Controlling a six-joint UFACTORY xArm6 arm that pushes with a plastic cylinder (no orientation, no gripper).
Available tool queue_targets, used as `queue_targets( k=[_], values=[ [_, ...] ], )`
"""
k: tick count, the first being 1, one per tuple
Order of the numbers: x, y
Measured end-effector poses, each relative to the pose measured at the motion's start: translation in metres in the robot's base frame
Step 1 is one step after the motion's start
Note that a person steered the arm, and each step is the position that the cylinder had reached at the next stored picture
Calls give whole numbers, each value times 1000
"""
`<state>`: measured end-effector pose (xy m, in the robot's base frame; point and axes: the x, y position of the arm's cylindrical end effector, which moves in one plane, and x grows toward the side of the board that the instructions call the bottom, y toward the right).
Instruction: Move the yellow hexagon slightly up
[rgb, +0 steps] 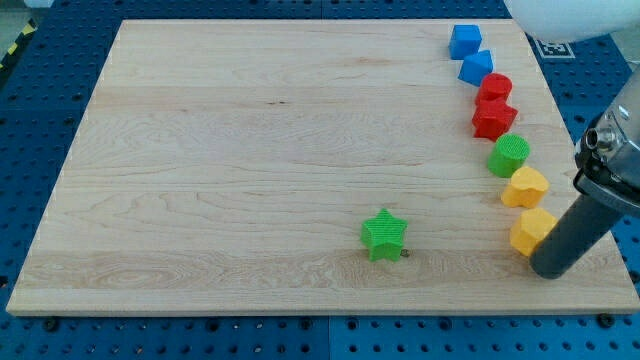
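Nearest the view's bottom edge, my tip (550, 270) sits at the lower right of the wooden board (250, 150), touching or almost touching the yellow hexagon (531, 231) from about its 4 o'clock side. There is no claw here at all, only a plain dark rod, so nothing is gripped; it can only shove.

The risk, as I judge it, lies in that off-centre contact. A push from 4 o'clock would send the hexagon toward 10 or 11 o'clock rather than straight to 12, and the yellow heart (525, 187) lies just beside it at 12 o'clock. Even a short nudge could knock the heart into the green cylinder (509, 155) and disturb the whole column.

The rod leans, its upper body rising toward 1 o'clock and out of the view's right edge.

Farther back the column continues with a red block (493, 119), a red cylinder (495, 87), a blue triangular block and a blue cube (476, 67) (465, 41). A green star (384, 235) stands well apart at the tip's 9 o'clock.
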<state>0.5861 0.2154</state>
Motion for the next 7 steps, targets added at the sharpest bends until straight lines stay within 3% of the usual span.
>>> queue_targets(
  k=[5,7],
  values=[
    [-8,0],
    [22,-29]
  ],
)
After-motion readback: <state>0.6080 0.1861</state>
